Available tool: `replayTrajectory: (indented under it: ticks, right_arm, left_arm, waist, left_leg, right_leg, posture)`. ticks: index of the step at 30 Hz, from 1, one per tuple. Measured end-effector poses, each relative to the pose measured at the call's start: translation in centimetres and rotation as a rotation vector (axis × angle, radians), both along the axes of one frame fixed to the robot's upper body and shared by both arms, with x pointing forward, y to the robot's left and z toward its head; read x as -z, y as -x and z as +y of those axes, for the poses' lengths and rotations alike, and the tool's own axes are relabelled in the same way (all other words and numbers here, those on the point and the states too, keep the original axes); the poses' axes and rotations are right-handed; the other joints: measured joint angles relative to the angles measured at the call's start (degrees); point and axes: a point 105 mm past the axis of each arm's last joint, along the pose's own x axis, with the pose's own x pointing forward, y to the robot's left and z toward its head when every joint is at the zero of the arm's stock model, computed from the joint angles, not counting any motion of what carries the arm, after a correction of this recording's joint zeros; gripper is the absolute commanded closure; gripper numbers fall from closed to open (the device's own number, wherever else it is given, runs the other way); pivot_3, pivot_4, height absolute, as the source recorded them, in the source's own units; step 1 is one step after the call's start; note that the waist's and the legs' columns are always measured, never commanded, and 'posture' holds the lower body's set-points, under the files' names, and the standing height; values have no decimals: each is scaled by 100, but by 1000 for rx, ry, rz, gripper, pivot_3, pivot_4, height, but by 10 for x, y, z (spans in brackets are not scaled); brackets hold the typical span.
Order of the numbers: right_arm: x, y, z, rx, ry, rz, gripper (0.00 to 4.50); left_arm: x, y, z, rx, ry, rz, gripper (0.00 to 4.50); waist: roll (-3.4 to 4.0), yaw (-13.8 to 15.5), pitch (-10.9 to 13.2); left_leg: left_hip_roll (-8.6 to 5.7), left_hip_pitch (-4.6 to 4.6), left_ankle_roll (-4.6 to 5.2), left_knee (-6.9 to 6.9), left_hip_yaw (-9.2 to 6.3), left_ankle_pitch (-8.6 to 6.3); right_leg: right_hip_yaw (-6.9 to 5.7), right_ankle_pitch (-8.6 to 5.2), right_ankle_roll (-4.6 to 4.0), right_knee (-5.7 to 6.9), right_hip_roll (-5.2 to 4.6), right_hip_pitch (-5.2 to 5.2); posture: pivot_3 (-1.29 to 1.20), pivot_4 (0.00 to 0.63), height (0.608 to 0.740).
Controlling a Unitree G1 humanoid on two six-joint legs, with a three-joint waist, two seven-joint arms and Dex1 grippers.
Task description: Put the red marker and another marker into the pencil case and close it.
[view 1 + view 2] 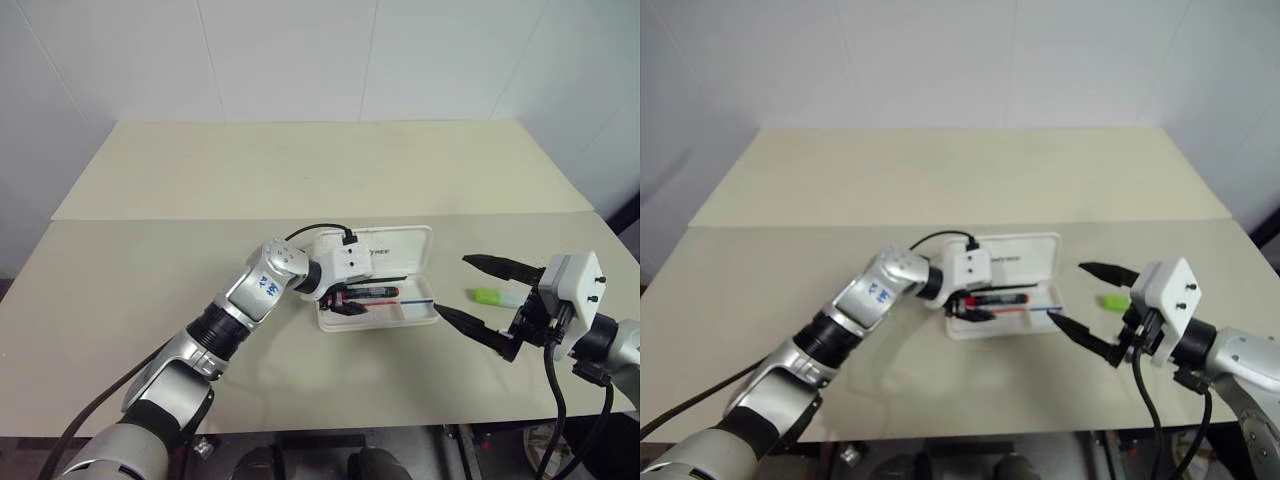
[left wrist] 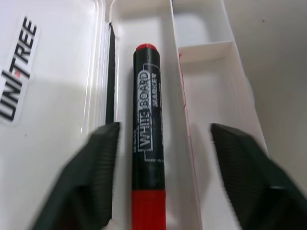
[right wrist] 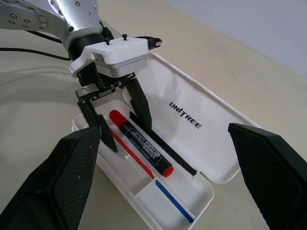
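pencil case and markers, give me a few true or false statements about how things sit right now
1. The red marker lies inside the open pencil case. True.
2. The left gripper is clamped on the red marker. False: its fingers stand open on either side of it.
3. The green marker is already in the case. False: it lies on the table, near the right gripper.
4. The right gripper is open and holds nothing. True.
5. The case lid is shut. False: it lies open, lettering up.

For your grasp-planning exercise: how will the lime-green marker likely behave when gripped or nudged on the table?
The lime-green marker looks short, rigid and plastic, so probably light and stiff. Lying flat on the smooth table, it may slide or roll if nudged sideways.
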Motion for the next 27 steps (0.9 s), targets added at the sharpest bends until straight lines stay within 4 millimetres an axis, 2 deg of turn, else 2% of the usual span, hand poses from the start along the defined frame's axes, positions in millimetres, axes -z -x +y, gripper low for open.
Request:
replayTrajectory:
  ticks: [1, 10, 13, 17, 22, 27]
  right_arm:
    - [0, 0, 0, -1, 0, -1, 0]
    - [5, -1, 5, -30, -3, 24, 0]
    - [9, -2, 1, -43, 21, 58, 0]
    - [18, -4, -12, -51, 62, 130, 0]
    - [25, -12, -42, -29, 127, 212, 0]
    - [27, -25, -95, 23, 248, 311, 0]
  left_arm:
    - [-1, 0, 0, 3, 5, -1, 18]
    - [-14, 21, -3, 114, 99, -9, 18]
    - [-34, 28, 10, 186, 216, -10, 18]
    - [-52, 32, 37, 244, 268, -45, 18]
    - [-60, 39, 58, 300, 296, -33, 18]
    - [-71, 45, 90, 328, 279, -3, 18]
  waist:
    - [0, 1, 0]
    - [0, 0, 0]
    - [0, -15, 0]
    - [0, -6, 0]
    - [0, 5, 0]
    - [0, -26, 0]
  left_leg:
    - [0, 0, 0, 0, 0, 0]
    - [2, 0, -1, -1, 0, 0]
    - [3, 6, -1, -1, 5, 1]
    - [0, 12, -1, 0, 5, 0]
    - [-3, 8, 4, 9, 6, -1]
    - [-5, 23, 7, 9, 16, -3]
  right_leg:
    - [0, 0, 0, 0, 0, 0]
    - [0, 0, 0, 1, 2, 0]
    - [1, 0, 0, 5, 2, 1]
    - [0, 0, 0, 6, 2, 6]
    - [-1, 1, 2, 3, -3, 9]
    - [2, 1, 2, 2, 1, 15]
  posture:
    - [0, 150, 740]
    - [0, 150, 740]
    - [0, 150, 740]
    - [0, 150, 740]
    - [0, 150, 740]
    - [0, 150, 740]
